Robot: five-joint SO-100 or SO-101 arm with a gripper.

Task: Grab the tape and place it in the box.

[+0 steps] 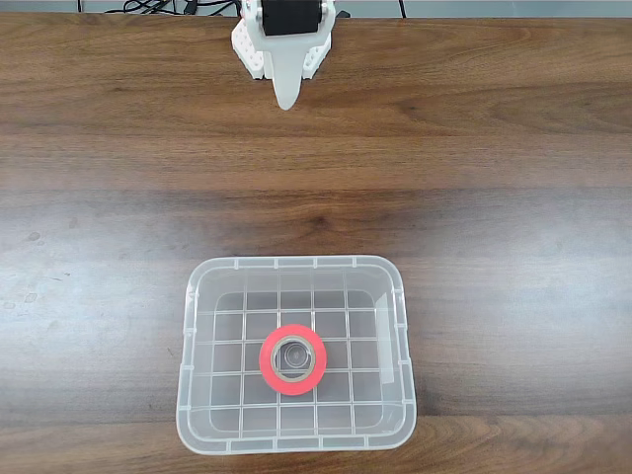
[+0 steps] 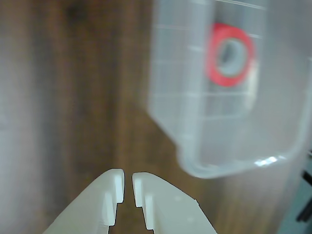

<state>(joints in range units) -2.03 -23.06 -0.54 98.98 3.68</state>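
The red tape (image 1: 293, 358) lies flat on the grid bottom of the clear box (image 1: 190, 336), near its middle, at the lower centre of the fixed view. My white gripper (image 1: 286, 97) is folded back at the table's top edge, far from the box. In the wrist view the two white fingertips (image 2: 114, 187) nearly touch with nothing between them, so the gripper (image 2: 127, 178) is shut. That view has the box (image 2: 229, 163) blurred at the upper right, with the tape (image 2: 229, 54) inside it.
The box stands on a dark wooden table (image 1: 474, 197), close to its near edge. Black cables (image 1: 158, 8) run behind the arm's base at the top.
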